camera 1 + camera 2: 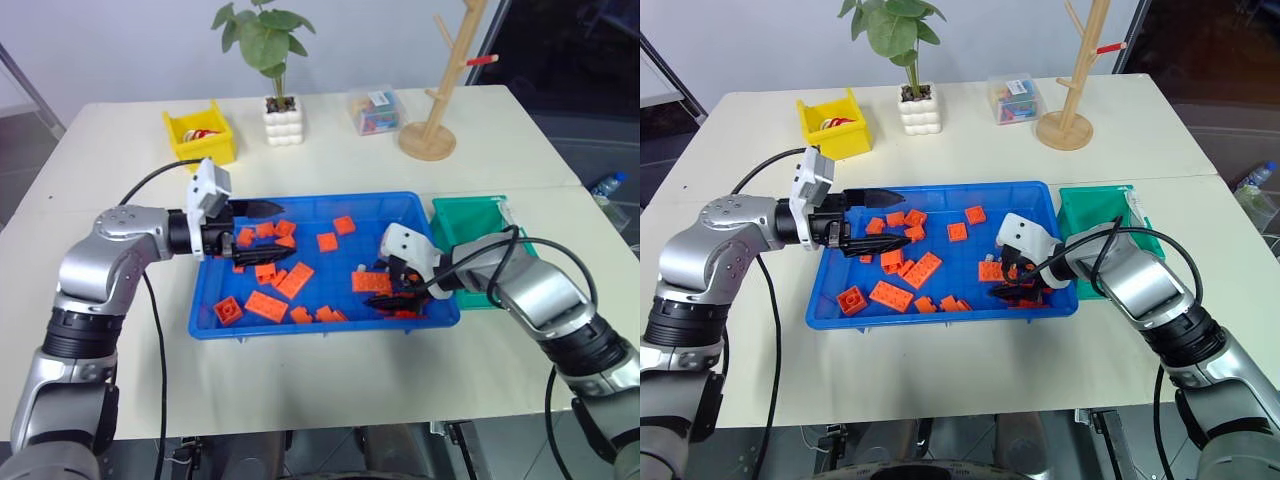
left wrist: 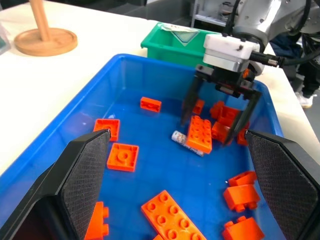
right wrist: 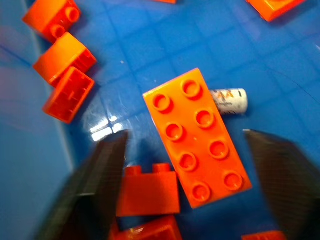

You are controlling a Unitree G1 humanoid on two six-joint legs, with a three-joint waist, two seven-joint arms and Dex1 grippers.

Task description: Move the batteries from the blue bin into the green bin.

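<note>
The blue bin (image 1: 210, 318) lies mid-table, scattered with orange bricks. One of the batteries (image 3: 231, 101), a small silver cylinder, rests on the bin floor half tucked under a long orange brick (image 3: 197, 136); it also shows in the left wrist view as the battery (image 2: 178, 137). My right gripper (image 1: 395, 296) is low in the bin's right end, open, its fingers (image 2: 191, 100) straddling that brick and the battery. My left gripper (image 1: 905, 216) hovers open over the bin's left end, pointing right, holding nothing. The green bin (image 1: 470, 232) sits just right of the blue bin.
A yellow bin (image 1: 200, 135), a potted plant (image 1: 283, 120), a clear box (image 1: 375, 110) and a wooden peg stand (image 1: 430, 135) line the table's far side. Several orange bricks (image 1: 265, 305) crowd the blue bin's left half. A bottle (image 1: 607, 185) shows beyond the right edge.
</note>
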